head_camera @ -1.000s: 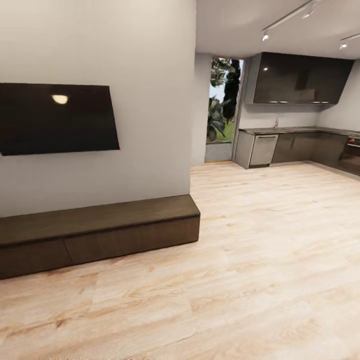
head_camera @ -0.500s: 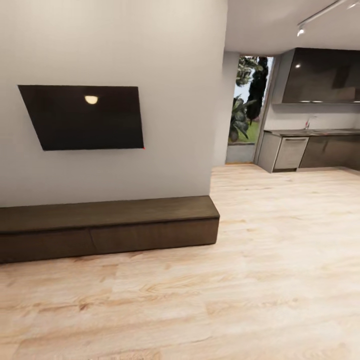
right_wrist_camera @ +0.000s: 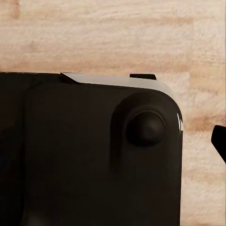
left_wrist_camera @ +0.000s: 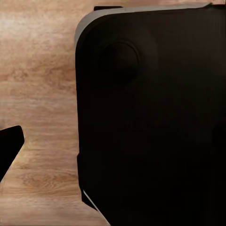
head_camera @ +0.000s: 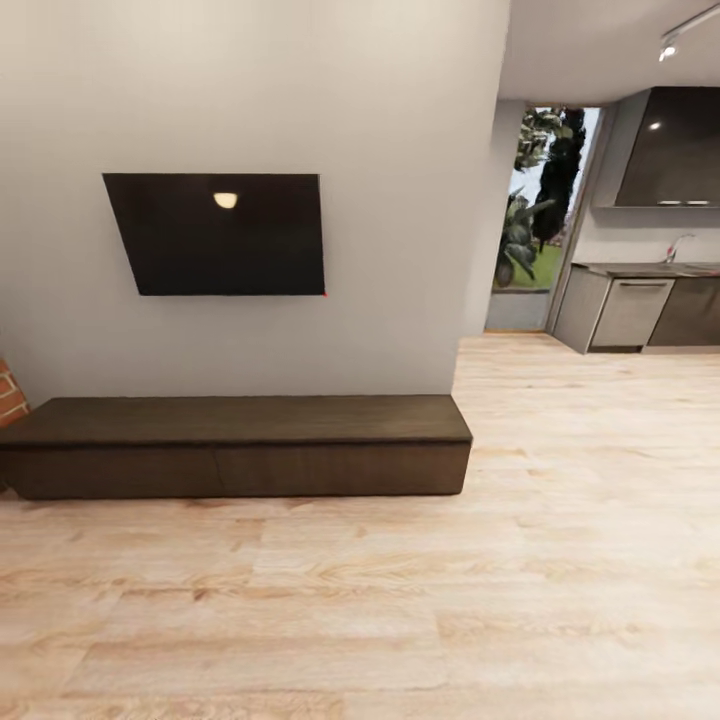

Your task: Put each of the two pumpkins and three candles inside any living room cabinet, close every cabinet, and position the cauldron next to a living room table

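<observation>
The cabinet (head_camera: 240, 440) is a long, low dark-brown unit against the grey wall, seen in the head view left of centre. Its wide drawer fronts are shut and its top is bare. The pumpkins, the candles and the cauldron are out of view. In the left wrist view a dark fingertip (left_wrist_camera: 9, 146) pokes in at the picture's edge over the wood floor, beside a big black rounded panel (left_wrist_camera: 150, 117) of the robot. The right wrist view has a similar black panel (right_wrist_camera: 94, 150) and a dark fingertip (right_wrist_camera: 220, 141) at its edge. Neither view reveals how the jaws stand.
A black TV (head_camera: 225, 235) hangs on the wall above the cabinet. A brick corner (head_camera: 10, 392) edges in at far left. At the right, a glazed doorway (head_camera: 535, 230) and dark grey kitchen units (head_camera: 640, 312) stand beyond open light-wood floor (head_camera: 400, 600).
The head camera has swung left: TV and cabinet sit further right in the picture, the cabinet's whole length and a brick corner have come in, and most of the kitchen has slid out.
</observation>
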You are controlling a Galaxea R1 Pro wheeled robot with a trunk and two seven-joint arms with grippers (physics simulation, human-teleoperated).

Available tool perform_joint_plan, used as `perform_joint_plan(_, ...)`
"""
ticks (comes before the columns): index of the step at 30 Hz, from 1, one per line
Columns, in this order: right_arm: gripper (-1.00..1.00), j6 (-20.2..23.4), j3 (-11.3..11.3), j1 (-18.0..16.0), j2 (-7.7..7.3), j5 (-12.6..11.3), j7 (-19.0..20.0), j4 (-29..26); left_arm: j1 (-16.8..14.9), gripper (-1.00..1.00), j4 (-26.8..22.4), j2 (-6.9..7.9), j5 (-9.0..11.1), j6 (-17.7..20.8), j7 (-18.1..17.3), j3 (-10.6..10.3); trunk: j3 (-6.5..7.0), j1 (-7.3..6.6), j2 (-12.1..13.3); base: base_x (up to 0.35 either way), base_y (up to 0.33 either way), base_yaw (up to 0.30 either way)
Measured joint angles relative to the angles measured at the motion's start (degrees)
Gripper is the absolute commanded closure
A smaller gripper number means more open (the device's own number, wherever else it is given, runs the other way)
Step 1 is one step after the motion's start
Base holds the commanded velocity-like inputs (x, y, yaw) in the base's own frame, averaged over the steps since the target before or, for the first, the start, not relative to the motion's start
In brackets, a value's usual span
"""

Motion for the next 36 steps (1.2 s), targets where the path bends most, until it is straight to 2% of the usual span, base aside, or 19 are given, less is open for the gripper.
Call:
perform_joint_plan(22,-1.00,0.3,-0.1,0.0,0.00,-0.3,-0.1,-0.2,0.0,-1.00,-2.2,0.37,-0.5,-0.1,0.0,-0.2,0.00,0.00,0.0,0.066,0.079,-0.010)
perform_joint_plan(36,-1.00,0.3,-0.1,0.0,0.00,-0.2,-0.1,-0.6,-0.1,-1.00,-11.7,-0.24,-0.4,0.9,0.4,-0.1,0.00,0.01,0.0,0.005,0.003,0.000)
